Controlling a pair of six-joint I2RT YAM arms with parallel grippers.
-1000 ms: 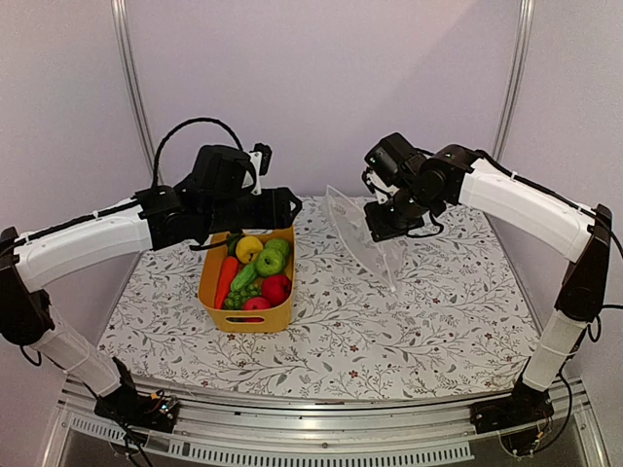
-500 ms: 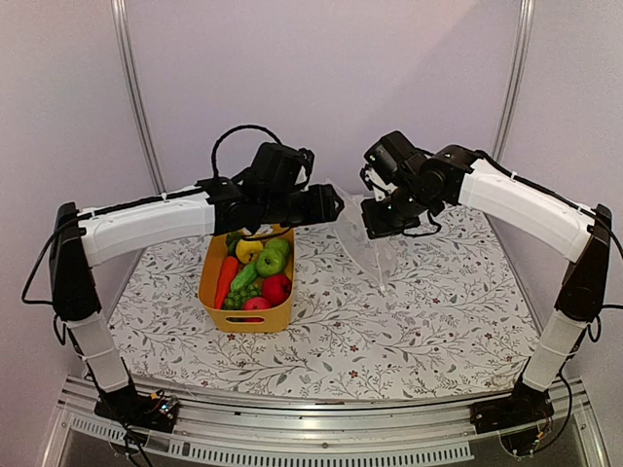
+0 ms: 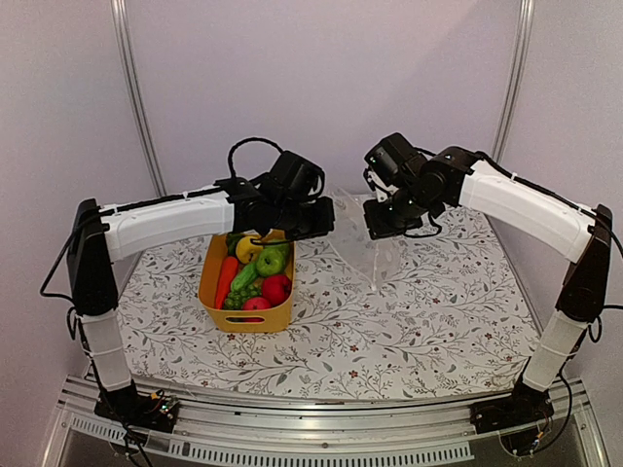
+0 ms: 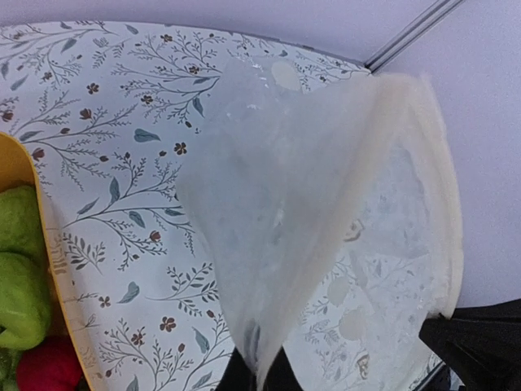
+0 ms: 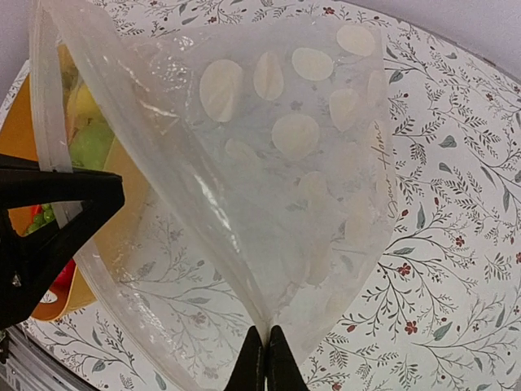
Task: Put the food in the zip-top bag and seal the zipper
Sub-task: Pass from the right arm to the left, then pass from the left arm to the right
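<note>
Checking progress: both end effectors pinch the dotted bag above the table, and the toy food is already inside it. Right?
No. The top external view shows the food in the yellow tub, not in the bag. The left end effector and right end effector do pinch the bag.

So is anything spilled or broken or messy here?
Nothing stands out. The food sits piled in the yellow tub, none spilled. The zip-top bag hangs pinched between the left gripper and the right gripper, crumpled but with no tear that shows.
</note>
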